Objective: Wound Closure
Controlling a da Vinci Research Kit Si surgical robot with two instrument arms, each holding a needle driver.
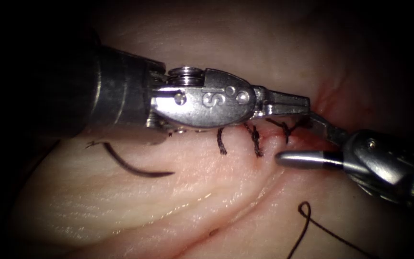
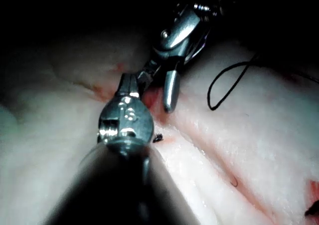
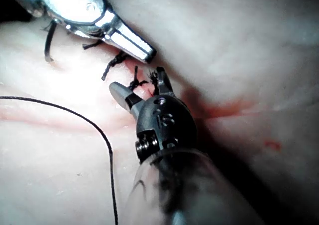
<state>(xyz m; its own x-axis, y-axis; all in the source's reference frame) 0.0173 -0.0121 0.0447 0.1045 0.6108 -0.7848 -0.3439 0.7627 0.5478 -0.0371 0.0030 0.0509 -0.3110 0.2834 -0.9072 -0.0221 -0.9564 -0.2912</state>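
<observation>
Left tool (image 1: 305, 103) lies over the far side of the cut (image 1: 269, 132), jaws closed, nothing visible between them. Right tool (image 1: 295, 136) has its jaws spread and empty; the far jaw reaches in at the rightmost stitch (image 1: 286, 129), the near jaw hangs just on the near side of the cut.

The needle (image 1: 130, 165) lies loose on the tissue (image 1: 168, 211), out of the flesh, at the left, near side of the cut, held by neither tool.

Handling, my read:
- Needle: light, stiff, slick. You'd want to grip the body of the curve, off the point.
- Thread (image 1: 312, 225): limp and thin, and it'll fray if crushed.
- Tissue: soft, wet with red fluid (image 1: 329, 93), tears at the edge.

Count: two tools, one needle, at least four stitches, one loose thread loop near right.
</observation>
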